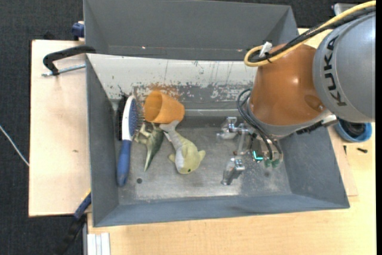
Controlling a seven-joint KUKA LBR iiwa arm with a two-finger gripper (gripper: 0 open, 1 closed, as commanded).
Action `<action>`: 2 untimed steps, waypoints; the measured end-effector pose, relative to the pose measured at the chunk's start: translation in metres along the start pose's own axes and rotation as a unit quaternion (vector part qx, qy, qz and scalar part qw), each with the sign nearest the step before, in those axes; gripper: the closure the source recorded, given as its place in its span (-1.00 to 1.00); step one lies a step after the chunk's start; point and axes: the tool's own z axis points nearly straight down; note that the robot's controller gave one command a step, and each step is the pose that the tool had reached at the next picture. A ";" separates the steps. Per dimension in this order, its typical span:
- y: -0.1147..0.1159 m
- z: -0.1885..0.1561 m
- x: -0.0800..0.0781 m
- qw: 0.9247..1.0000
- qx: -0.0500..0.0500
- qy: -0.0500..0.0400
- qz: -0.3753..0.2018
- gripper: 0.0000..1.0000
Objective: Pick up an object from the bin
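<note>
Grey metal, scuffed and sloping, makes up the bin [209, 206]. We take as our landmark the orange plastic cup [162, 107], which lies on its side toward the back.

Nearest us, forward of the cup and well off toward the arm's side, the two-finger metal gripper [231, 150] hangs low. Its fingers look spread wide, one toward the front and one toward the back. Only bare floor lies between them, so it has hold of nothing.

Between gripper and cup, just forward of the cup's mouth, lies the yellow-green soft toy [188, 158] with a pale stalk running back toward the cup. We judge it the likeliest pick, being the closest thing to the fingers and apart from the walls.

On the cup's other side, the blue-handled brush with a white head [125, 143] lies along the side wall. Beside it a dark green pointed toy [152, 149] leans in under the cup.

The bin's load sits huddled around the cup. We suspect the slanted walls let loose things slide together, leaving the gripper's patch of floor free for open fingers to come down.
</note>
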 end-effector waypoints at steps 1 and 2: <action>0.042 0.091 -0.032 1.000 -0.001 -0.006 0.004 -1.00; 0.041 0.087 -0.032 1.000 -0.001 -0.007 0.006 1.00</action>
